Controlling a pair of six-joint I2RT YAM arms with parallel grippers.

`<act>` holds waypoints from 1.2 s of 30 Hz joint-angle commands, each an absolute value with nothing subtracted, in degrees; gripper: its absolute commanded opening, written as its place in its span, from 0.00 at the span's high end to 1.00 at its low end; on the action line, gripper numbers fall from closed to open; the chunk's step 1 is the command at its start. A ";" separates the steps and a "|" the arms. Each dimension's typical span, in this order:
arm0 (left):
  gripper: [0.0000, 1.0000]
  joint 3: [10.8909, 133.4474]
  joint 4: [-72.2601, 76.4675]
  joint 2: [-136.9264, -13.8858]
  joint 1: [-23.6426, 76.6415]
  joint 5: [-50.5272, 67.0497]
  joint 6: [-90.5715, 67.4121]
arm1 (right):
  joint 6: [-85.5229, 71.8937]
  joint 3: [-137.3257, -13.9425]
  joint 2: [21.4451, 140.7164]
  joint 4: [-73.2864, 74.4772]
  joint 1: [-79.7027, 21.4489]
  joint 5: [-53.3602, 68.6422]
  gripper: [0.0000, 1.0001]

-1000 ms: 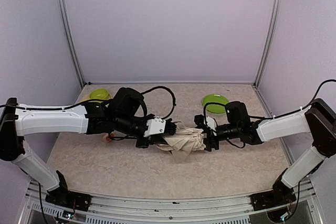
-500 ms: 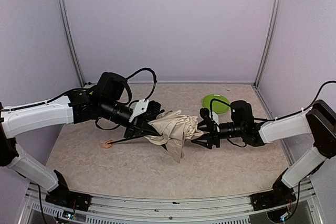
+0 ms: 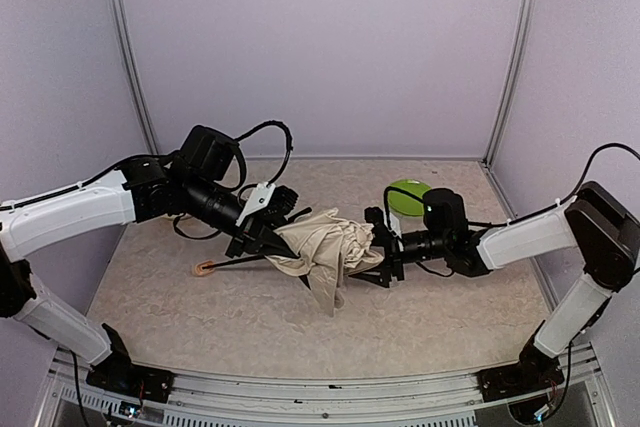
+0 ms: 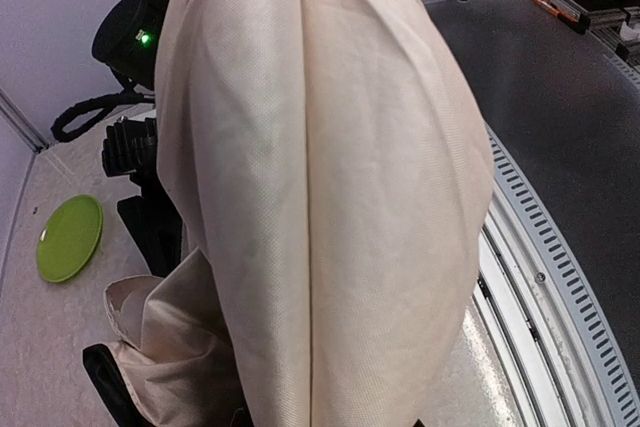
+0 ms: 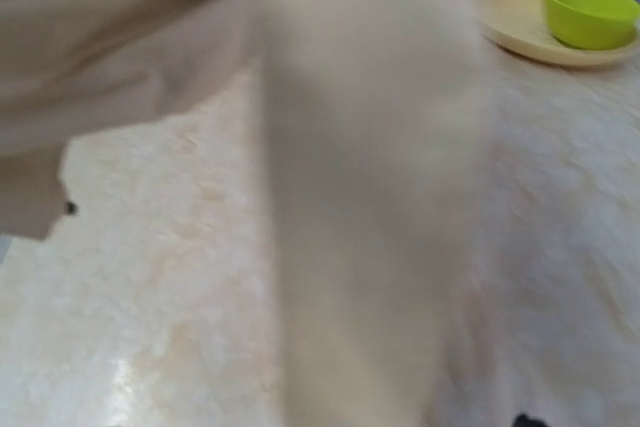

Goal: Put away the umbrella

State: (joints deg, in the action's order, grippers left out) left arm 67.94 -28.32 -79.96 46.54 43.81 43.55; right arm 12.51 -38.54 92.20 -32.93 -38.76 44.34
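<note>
My left claw (image 3: 268,239) pinches the umbrella (image 3: 322,247), sagging just ahead of my gaping right claw (image 3: 383,247). Collapsed but baggy; I reckon bundling remains.

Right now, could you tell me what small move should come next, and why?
Probably close the right end effector on the umbrella: its jaws stand open at the sagging cloth, while the left end effector holds its other side.

The umbrella (image 4: 320,197) has a canopy of finely woven, matt cream cloth. The tabletop (image 5: 150,347) under it is mottled, stone-like and faintly shiny. The green plate (image 4: 68,237) looks like smooth plastic.
</note>
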 commanded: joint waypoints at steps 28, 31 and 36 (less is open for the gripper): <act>1.00 65.39 -11.06 -76.21 41.21 29.51 28.45 | 19.59 -40.40 98.11 -23.18 -40.12 49.72 1.00; 1.00 63.90 -4.57 -77.17 38.83 23.02 21.68 | 16.95 -37.90 96.05 -24.09 -40.93 49.22 1.00; 1.00 65.76 -4.58 -82.85 38.29 13.06 16.40 | 18.09 -38.16 90.72 -20.15 -45.54 49.18 1.00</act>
State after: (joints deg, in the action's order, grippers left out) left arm 63.46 -14.09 -80.40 40.10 26.59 23.92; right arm 18.26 -39.07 94.50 -26.28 -42.15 48.64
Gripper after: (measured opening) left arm 0.156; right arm 0.008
